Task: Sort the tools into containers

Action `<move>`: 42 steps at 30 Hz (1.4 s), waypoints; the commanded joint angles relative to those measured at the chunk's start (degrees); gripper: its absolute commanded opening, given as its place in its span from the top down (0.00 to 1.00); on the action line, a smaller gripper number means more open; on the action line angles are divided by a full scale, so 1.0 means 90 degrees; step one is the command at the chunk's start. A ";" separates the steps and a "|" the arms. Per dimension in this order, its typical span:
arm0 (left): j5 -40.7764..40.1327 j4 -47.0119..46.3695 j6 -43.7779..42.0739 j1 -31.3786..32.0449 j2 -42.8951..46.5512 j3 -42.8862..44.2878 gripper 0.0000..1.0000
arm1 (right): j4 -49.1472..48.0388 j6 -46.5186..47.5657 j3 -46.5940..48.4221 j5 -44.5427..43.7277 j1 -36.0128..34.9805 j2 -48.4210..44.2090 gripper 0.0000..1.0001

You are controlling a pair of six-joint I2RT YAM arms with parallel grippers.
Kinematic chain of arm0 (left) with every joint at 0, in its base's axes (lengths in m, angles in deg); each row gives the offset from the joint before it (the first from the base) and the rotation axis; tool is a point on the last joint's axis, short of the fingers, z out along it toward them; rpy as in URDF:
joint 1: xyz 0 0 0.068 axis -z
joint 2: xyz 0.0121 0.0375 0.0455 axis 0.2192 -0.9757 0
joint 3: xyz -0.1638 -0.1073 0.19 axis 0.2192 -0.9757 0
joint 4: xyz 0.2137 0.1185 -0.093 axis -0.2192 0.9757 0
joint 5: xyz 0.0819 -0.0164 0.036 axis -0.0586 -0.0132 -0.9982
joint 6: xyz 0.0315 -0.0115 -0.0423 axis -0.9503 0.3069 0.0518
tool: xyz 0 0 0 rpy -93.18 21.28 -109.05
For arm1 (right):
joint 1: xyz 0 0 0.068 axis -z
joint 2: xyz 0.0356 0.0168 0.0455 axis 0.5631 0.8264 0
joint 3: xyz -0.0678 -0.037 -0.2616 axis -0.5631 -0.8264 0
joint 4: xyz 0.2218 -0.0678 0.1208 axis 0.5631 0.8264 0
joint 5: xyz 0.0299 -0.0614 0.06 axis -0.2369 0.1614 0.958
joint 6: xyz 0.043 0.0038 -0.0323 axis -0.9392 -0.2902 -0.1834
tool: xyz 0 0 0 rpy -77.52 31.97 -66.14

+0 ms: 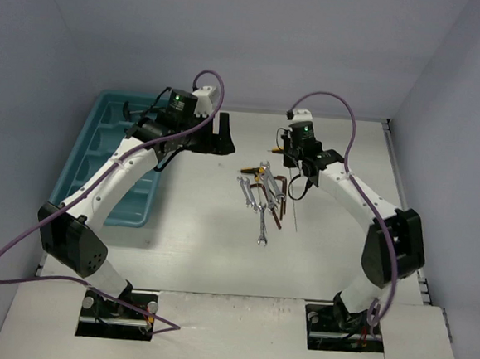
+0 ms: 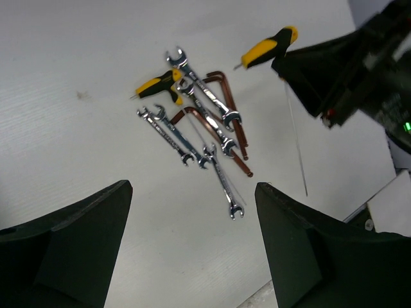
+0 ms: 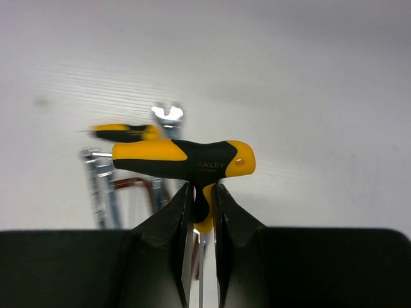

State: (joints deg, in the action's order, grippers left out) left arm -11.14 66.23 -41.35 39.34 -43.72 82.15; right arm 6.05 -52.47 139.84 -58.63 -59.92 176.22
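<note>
Clamping on the neck of a yellow-and-black T-handle screwdriver (image 3: 186, 160), the right gripper (image 3: 200, 192) has both jaws pressed in w/ only the tool's stem btwn them. The handle crossbar sits level just above the fingertips, yellow at both ends, black in the middle. The thin steel shaft (image 2: 295, 138) runs down from the grip, btwn the fingers. Whether its tip touches the white table (image 1: 217, 253) cannot be told. Pos.: this screwdriver is held over the table, just right of the tool pile and well apart from the long teal-blue plastic tray (image 1: 134, 209).

The left gripper (image 2: 192, 192) has its jaws wide apart, w/ nothing btwn them and nothing touched. It hangs over the table near the tray's far end, btwn tray and pile.

Tool pile, ctr of table: several silver open-end wrenches (image 2: 204, 90) lie crossed over one another, overlapping thin reddish-brown L-shaped hex keys (image 2: 218, 77). A second yellow-and-black T-handle screwdriver (image 2: 157, 83) lies at the pile's far edge, touching a wrench. All of these lie flat on the table, outside the tray.

Tray: at the table's left side, long axis running near-to-far, raised dividers visible. The left arm (image 1: 116, 170) covers part of it. What lies in the compartments cannot be told from the top view.
</note>
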 commanded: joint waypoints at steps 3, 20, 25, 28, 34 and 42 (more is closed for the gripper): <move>0.0841 -0.0427 -0.0213 0.0005 -0.0121 0.0637 0.25 | -0.0241 0.0832 0.0154 0.1499 -0.0696 -0.1254 1.00; 0.1863 -0.0851 0.0351 0.0069 -0.0109 0.0313 0.44 | -0.0355 0.0966 0.0244 0.2608 -0.1087 -0.1799 1.00; 0.1929 -0.0860 0.0396 0.0178 -0.0182 0.0267 0.51 | -0.0410 0.0929 0.0282 0.2709 -0.1123 -0.1798 1.00; 0.1961 -0.0882 0.0440 0.0180 -0.0162 0.0211 0.55 | -0.0411 0.0906 0.0283 0.2762 -0.1144 -0.1798 1.00; 0.2161 -0.1114 0.0583 0.0180 -0.0059 0.0007 0.71 | -0.0586 0.0890 0.0283 0.2835 -0.1163 -0.1817 1.00; 0.2146 -0.1303 0.0641 0.0137 0.0247 -0.0349 1.00 | -0.0665 0.0890 0.0320 0.2942 -0.1197 -0.1764 0.93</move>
State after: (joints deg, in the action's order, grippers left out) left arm 7.66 58.45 -36.05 40.81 -45.60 79.78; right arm 5.98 -44.49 140.28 -34.09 -70.00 162.46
